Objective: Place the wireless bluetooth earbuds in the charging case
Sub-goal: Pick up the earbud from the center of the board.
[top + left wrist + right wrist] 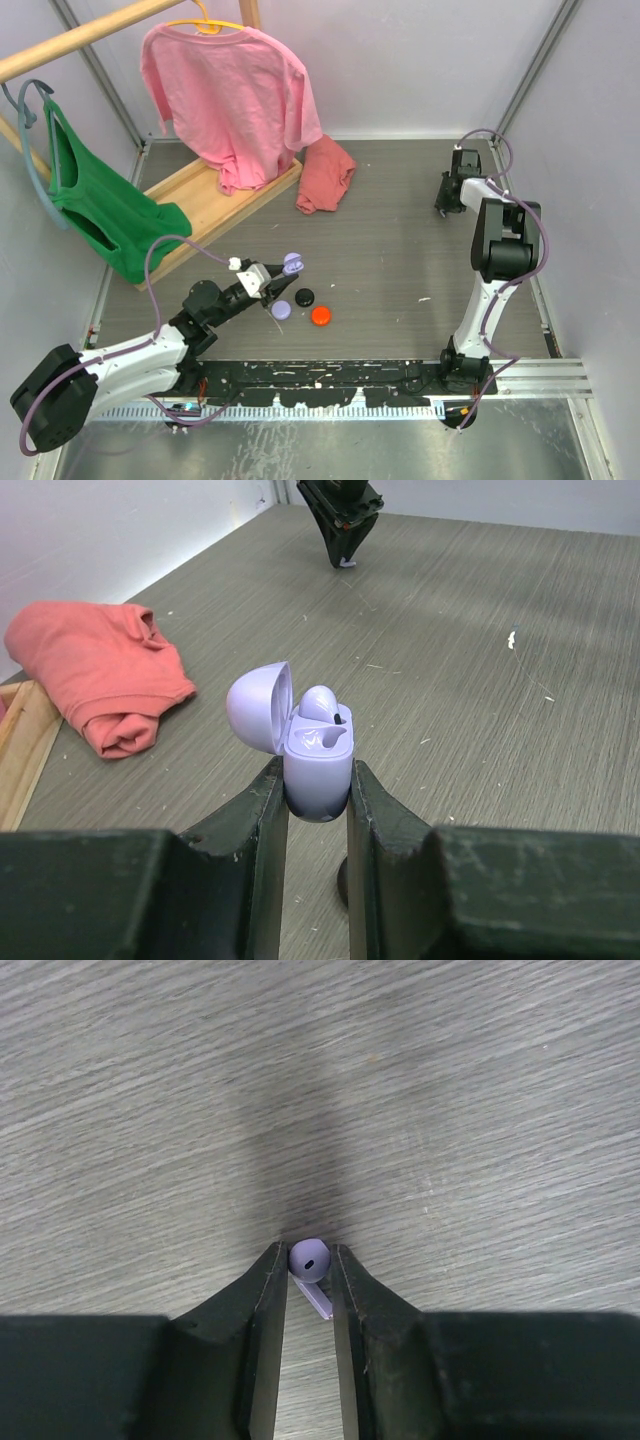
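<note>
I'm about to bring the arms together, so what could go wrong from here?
1. The right gripper pinches the loose earbud only at its very fingertips, stem at a slant; it may slip or twist on the long carry across the table.
2. The case in the left gripper already holds a seated earbud, so only one slot looks free; a misaligned approach could knock the open lid or dislodge that bud.

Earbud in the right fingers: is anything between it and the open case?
Nothing visible does. Only bare table lies between the earbud and the open case; the red cloth sits off to the side.
</note>
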Controlling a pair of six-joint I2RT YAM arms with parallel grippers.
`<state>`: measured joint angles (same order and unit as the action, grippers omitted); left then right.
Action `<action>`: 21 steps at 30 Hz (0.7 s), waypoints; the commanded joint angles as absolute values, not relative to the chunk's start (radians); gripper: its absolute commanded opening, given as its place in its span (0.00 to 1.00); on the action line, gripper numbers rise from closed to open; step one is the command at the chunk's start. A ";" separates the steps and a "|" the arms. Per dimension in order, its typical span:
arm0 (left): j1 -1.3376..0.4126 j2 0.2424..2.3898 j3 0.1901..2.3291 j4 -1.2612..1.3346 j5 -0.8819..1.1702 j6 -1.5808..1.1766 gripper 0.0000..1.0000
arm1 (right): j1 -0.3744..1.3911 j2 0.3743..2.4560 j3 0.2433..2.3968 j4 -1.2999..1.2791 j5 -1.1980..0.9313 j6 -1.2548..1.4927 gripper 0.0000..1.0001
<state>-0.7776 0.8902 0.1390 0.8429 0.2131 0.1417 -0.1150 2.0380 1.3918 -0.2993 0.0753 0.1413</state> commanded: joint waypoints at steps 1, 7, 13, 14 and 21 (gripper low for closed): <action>-0.780 0.884 0.164 0.878 0.221 0.140 0.02 | -0.117 2.036 1.404 -0.331 0.068 0.127 0.26; -0.780 0.888 0.164 0.878 0.219 0.141 0.02 | -0.109 1.978 1.334 -0.330 0.032 0.149 0.22; -0.779 0.884 0.164 0.876 0.219 0.141 0.02 | -0.067 1.859 1.222 -0.325 -0.024 0.189 0.22; -0.780 0.884 0.165 0.875 0.220 0.141 0.02 | -0.056 1.838 1.202 -0.328 -0.030 0.194 0.22; -0.780 0.879 0.165 0.873 0.221 0.141 0.02 | 0.087 1.705 1.092 -0.364 -0.063 0.213 0.22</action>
